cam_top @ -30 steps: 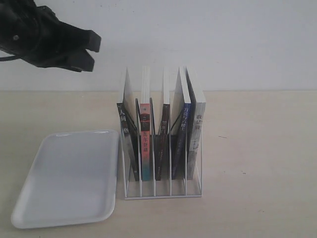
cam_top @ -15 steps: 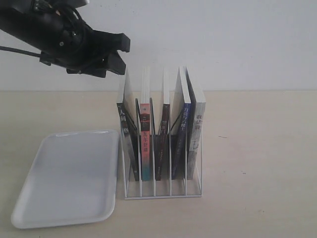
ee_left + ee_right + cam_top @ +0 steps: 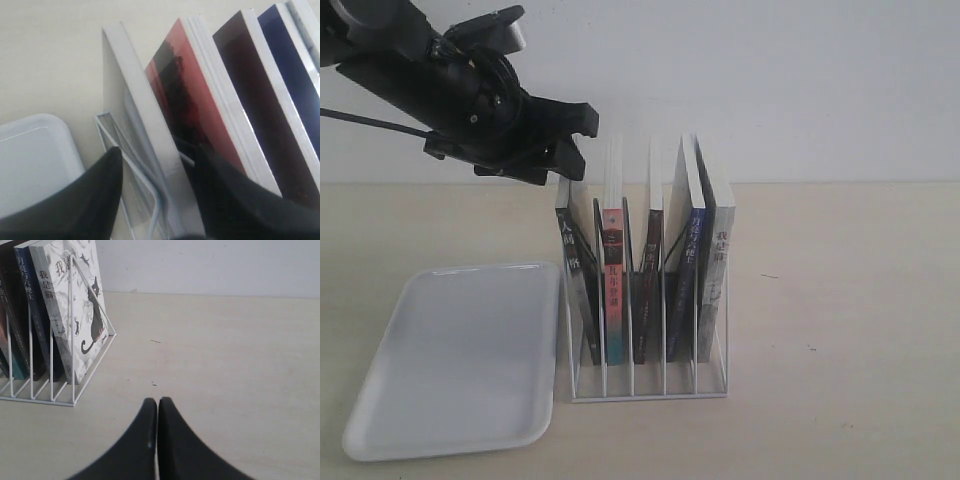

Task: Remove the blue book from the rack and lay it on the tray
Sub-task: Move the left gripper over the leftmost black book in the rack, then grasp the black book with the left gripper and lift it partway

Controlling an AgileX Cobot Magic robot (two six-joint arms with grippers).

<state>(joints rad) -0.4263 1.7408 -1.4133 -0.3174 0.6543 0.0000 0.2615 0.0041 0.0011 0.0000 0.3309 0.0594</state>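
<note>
Pale wooden surface (image 3: 840, 330) carries everything. Nearest, the flat white plastic tray (image 3: 450, 360) holds no book. Just beside it, in the white wire rack (image 3: 650, 393), the thin dark-blue-spined book (image 3: 684, 290) stands untouched in the fourth slot from the tray. Farther up, the black left gripper (image 3: 578, 145) hovers with fingers (image 3: 100, 195) spread wide and empty, straddling the grey-white end book (image 3: 572, 260) instead. The right gripper (image 3: 158, 407) is pressed closed, holding nothing. By my judgement, grasping, lifting and laying all remain to be done.

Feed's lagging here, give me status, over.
Left claw open, astride the leftmost grey-spined book. Right claw shut, beside the rack. Blue book racked three books over, untouched.
</note>
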